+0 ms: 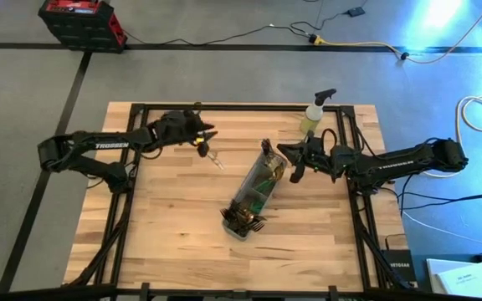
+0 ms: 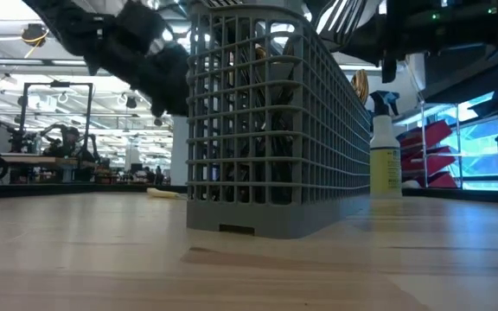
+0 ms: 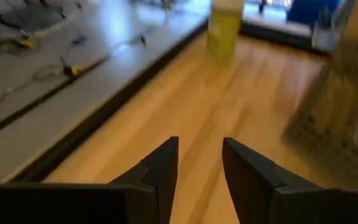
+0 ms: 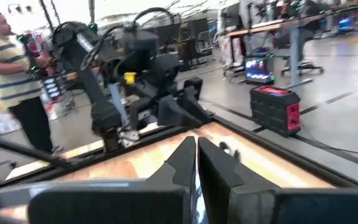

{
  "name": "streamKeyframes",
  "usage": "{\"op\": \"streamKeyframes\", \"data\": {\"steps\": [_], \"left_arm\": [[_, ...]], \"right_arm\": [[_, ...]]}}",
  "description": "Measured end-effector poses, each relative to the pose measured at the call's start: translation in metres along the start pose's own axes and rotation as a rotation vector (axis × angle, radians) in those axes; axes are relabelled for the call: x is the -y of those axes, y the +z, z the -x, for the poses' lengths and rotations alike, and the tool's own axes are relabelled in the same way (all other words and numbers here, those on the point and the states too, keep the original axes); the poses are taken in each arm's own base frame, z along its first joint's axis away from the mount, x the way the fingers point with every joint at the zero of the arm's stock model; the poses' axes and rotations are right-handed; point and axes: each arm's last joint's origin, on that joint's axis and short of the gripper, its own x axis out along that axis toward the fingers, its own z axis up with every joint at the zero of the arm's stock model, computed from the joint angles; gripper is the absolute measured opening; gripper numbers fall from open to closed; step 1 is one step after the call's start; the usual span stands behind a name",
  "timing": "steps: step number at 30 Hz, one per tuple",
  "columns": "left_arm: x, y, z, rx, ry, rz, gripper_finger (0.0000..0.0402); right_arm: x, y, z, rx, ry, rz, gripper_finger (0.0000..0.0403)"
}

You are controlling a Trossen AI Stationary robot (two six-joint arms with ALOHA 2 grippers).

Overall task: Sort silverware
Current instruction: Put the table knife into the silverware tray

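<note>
Silverware (image 1: 256,191) sitting in caddy (image 1: 243,219); your left hand (image 1: 208,133) hovering part-open, nothing visibly gripped; right hand (image 1: 287,164) clamped shut beside caddy.

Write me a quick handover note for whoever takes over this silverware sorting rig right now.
Left gripper: part open, nothing visibly between its fingers, raised over the table's back left.
Right gripper: shut, at the top end of the caddy; no visible hold on anything.
Silverware: most of it sits in the grey mesh caddy mid-table; one piece lies on the wood just below the left gripper.
Done: cannot tell how far sorting has gone.
Left: the loose piece on the table at least.
Spray bottle stands at the back edge.
</note>
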Motion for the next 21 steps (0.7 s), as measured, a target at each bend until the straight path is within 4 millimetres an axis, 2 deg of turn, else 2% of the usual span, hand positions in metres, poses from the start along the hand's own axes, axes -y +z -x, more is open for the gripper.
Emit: {"op": "streamKeyframes", "data": {"steps": [3, 5, 7, 13, 16, 21], "left_arm": [[-0.001, -0.009, -0.001, -0.182, 0.002, -0.086, 0.011], [-0.005, 0.001, -0.001, -0.253, 0.006, -0.102, 0.011], [-0.009, 0.021, -0.001, -0.286, 0.009, -0.162, 0.011], [-0.02, 0.036, -0.012, -0.605, 0.015, -0.534, 0.011], [-0.026, 0.029, -0.025, -0.732, -0.068, -0.725, 0.011], [-0.038, 0.007, -0.044, -0.937, -0.224, -0.895, 0.011]], "right_arm": [[-0.001, -0.002, 0.0, -0.024, 0.045, -0.003, 0.0], [-0.002, -0.003, 0.0, -0.037, 0.067, -0.002, 0.0], [-0.002, -0.004, 0.0, -0.052, 0.09, -0.002, 0.0], [-0.002, -0.006, 0.0, -0.087, 0.116, -0.02, 0.0], [-0.002, -0.008, 0.001, -0.098, 0.119, -0.018, 0.0], [-0.003, -0.011, 0.001, -0.147, 0.165, -0.02, 0.0]]}}
